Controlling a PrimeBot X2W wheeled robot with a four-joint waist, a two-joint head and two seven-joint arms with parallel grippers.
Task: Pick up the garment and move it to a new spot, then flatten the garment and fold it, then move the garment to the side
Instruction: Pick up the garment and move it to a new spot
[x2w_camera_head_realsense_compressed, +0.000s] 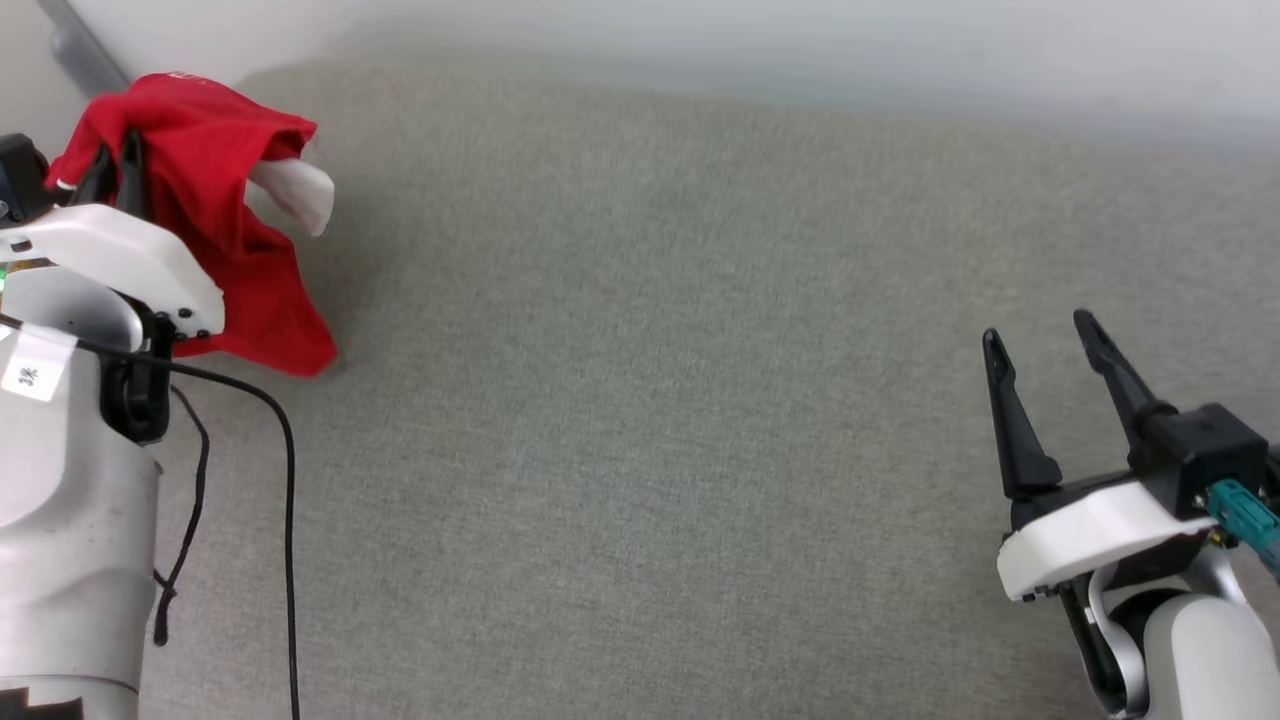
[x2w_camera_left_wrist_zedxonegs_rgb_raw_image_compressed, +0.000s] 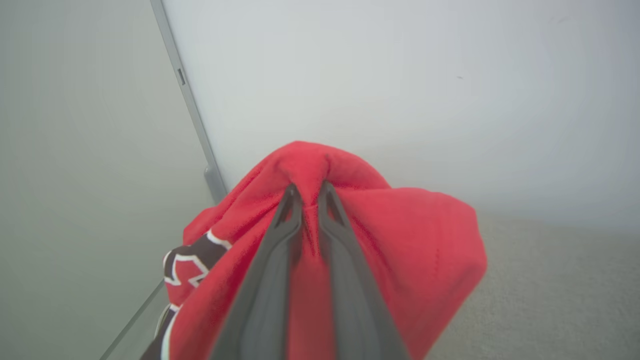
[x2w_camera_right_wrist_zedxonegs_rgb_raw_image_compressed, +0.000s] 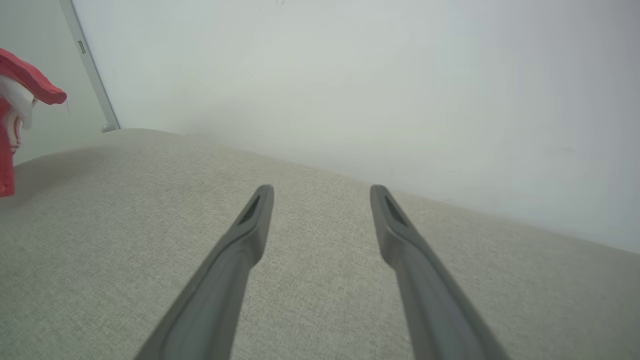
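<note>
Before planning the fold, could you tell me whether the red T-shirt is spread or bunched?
Bunched: the red T-shirt hangs crumpled from the left gripper's shut jaws.

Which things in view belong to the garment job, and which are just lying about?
Job: garment, pinched in left claw; right claw, open and empty; grey cushioned surface.
Lying about: black cable, pale wall, metal strip.
</note>
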